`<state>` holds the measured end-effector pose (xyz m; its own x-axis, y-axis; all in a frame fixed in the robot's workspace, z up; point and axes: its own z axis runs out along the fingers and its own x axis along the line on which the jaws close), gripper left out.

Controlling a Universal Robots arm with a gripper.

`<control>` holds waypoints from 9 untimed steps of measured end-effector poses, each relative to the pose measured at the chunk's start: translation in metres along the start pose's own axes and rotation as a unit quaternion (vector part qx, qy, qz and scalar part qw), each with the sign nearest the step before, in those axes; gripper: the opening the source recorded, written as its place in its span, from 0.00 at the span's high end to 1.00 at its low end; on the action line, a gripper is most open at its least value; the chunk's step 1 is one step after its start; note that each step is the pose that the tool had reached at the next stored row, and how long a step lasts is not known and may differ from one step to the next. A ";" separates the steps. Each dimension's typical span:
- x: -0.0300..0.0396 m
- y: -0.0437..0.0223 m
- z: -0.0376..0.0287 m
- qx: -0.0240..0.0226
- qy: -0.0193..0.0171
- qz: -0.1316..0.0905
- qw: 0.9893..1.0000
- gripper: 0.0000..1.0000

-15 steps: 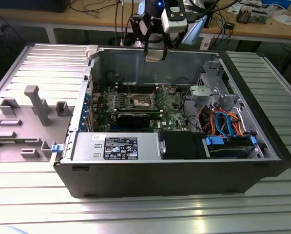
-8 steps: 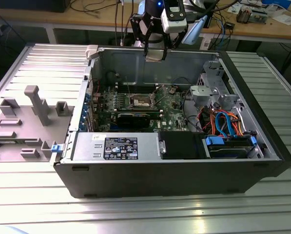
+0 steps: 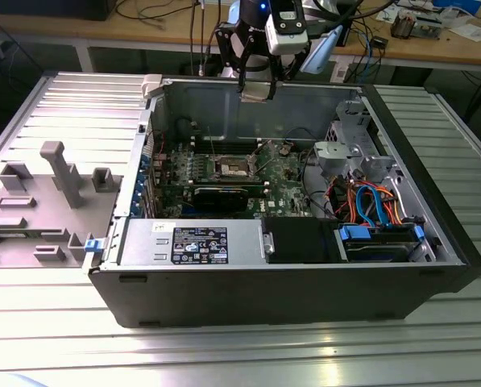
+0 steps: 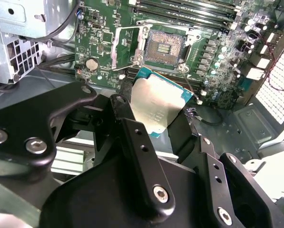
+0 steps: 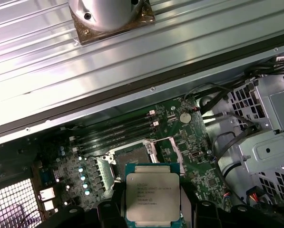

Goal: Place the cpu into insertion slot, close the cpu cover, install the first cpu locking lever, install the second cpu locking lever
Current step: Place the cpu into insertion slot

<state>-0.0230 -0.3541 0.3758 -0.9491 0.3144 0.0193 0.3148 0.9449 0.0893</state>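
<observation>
Currently held: the cpu [image 4: 156,107], a flat square chip with a dull silver top and a green edge, is hanging in the air above the board, touching nothing but the fingers.
Gripper: the gripper [image 4: 155,118] is pinching the cpu by two opposite edges, its black fingers [image 4: 132,133] pressing in from either side. In the exterior view it is hovering at the upper middle of the frame, over the rear wall of the computer case [image 3: 288,282].
Insertion slot: the insertion slot [image 4: 163,47] is lying bare on the green motherboard [image 4: 213,71], dark centre showing, well apart from the chip.
Cpu cover: the cpu cover [image 4: 116,50] is standing swung open just beside the slot, leaving it uncovered.
Locking levers: too thin to tell with certainty.
Neighbours: a coin battery [image 4: 92,62] and the long memory slots [image 4: 189,9] are sitting near the slot.
Housing: the case is lying open on its side on the ribbed metal counter [image 3: 224,347], filling the middle of the exterior view.
Handling, by judgement: the chip is looking light, stiff and smooth-topped, so likely slippery. Its underside contacts and the slot's pins are probably fragile, so the bare edges are the place to take hold, keeping it level.
Progress, by judgement: the first step is under way, with the chip not yet seated and the cover not yet closed.
</observation>
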 end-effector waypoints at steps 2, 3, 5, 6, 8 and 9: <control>0.0002 -0.0001 0.0000 0.000 0.000 0.003 1.000 0.45; 0.0005 -0.0001 0.0000 0.000 0.000 0.004 1.000 0.45; 0.0008 -0.0003 0.0000 0.000 -0.001 0.007 1.000 0.45; 0.0009 -0.0003 0.0000 0.000 -0.001 0.008 1.000 0.45; 0.0011 -0.0004 0.0000 0.000 -0.001 0.010 1.000 0.45; 0.0012 -0.0004 0.0000 0.000 -0.001 0.012 1.000 0.45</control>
<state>-0.0242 -0.3541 0.3758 -0.9413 0.3371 0.0193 0.3374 0.9371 0.0893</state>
